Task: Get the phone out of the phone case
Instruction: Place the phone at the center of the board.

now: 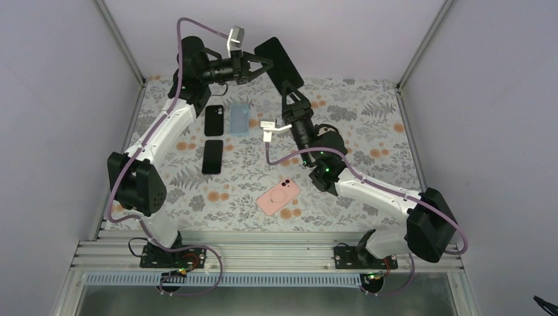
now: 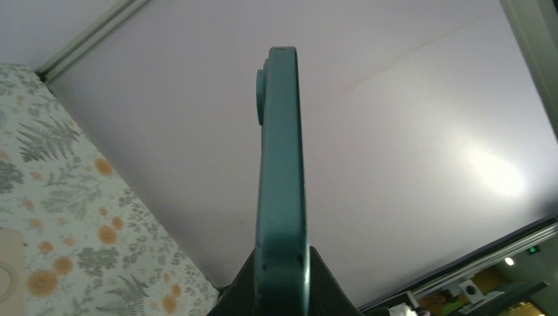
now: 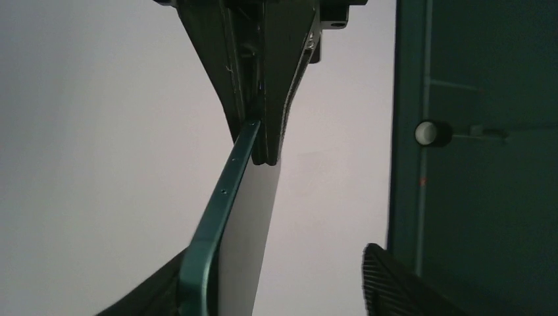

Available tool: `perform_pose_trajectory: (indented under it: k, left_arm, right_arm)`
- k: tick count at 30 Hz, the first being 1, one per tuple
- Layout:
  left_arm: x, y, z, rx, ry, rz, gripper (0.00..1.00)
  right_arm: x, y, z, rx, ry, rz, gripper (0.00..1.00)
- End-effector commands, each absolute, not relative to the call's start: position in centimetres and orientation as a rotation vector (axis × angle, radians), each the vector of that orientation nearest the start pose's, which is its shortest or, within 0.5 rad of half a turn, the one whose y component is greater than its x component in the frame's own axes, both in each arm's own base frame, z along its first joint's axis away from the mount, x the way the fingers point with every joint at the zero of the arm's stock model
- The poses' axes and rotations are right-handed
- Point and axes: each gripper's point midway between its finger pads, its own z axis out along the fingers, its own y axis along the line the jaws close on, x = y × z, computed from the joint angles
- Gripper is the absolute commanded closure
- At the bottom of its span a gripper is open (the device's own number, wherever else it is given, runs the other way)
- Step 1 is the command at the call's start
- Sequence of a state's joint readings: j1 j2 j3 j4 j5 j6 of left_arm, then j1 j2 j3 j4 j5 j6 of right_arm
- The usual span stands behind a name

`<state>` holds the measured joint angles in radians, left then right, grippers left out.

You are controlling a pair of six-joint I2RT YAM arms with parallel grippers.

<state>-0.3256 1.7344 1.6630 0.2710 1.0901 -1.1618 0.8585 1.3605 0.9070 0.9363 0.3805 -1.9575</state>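
Above the far edge of the table [image 1: 368, 131], well clear of its flowered cloth, the left arm [image 1: 164, 125] and the right arm [image 1: 375, 187] meet over one handset. The left gripper [image 1: 264, 64] is pinched tight on one end of the teal phone [image 2: 281, 184], with the flat faces between its pads. The slab sticks out edge-on, its camera bump showing. The right gripper [image 1: 288, 96] sits at the opposite end with its fingers spread. One finger is just beside the phone's face and the other stands well apart, so it holds nothing. I cannot tell whether a case wraps that teal body or whether it is the bare handset.

On the cloth towards the far left corner lie a black phone [image 1: 214, 120], a second black phone [image 1: 212, 156] and a light blue case [image 1: 239, 118]. A pink case [image 1: 278, 196] lies closer to the near edge, about midway along it.

The phone looks stiff, smooth and slippery, and its glass face would likely not survive a drop from up there. I judge the ends and long rims the safe places to hold, clamped across the flat faces. A soft case should peel away starting from a corner.
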Motion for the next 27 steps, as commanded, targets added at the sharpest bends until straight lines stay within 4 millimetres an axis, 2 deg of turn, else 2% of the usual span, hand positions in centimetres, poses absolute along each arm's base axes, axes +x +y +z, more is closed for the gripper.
perform_pose_trajectory:
  k: [1, 3, 8, 14, 17, 19, 22, 27]
  left_arm:
    - [39.4, -27.8, 45.5, 0.448, 1.73, -1.741, 0.98]
    - [39.7, -27.4, 45.4, 0.456, 1.73, -1.703, 0.98]
    - [40.5, -26.0, 45.6, 0.453, 1.728, -1.623, 0.98]
    - [41.5, -23.9, 44.4, 0.442, 1.758, -1.521, 0.98]
    - [41.6, -23.1, 42.6, 0.466, 1.807, -1.437, 0.98]
    - [41.3, -22.7, 40.7, 0.493, 1.855, -1.368, 0.98]
    - [40.3, -22.3, 37.6, 0.525, 1.931, -1.303, 0.98]
    - [38.2, -21.7, 31.5, 0.572, 2.074, -1.294, 0.98]
  right_arm:
    - [30.9, 25.9, 46.2, -0.954, 0.588, -1.125, 0.36]
    - [30.8, 25.8, 46.2, -0.959, 0.605, -1.101, 0.26]
    - [31.7, 25.7, 44.6, -1.045, 0.747, -0.988, 0.02]
    - [31.9, 24.9, 42.5, -1.121, 0.865, -0.892, 0.01]
    - [32.2, 24.2, 41.9, -1.129, 0.928, -0.849, 0.01]
    - [32.5, 23.4, 41.8, -1.119, 0.976, -0.821, 0.01]
    - [32.9, 22.2, 41.8, -1.1, 1.037, -0.788, 0.01]
    - [33.4, 20.9, 41.3, -1.083, 1.1, -0.759, 0.01]
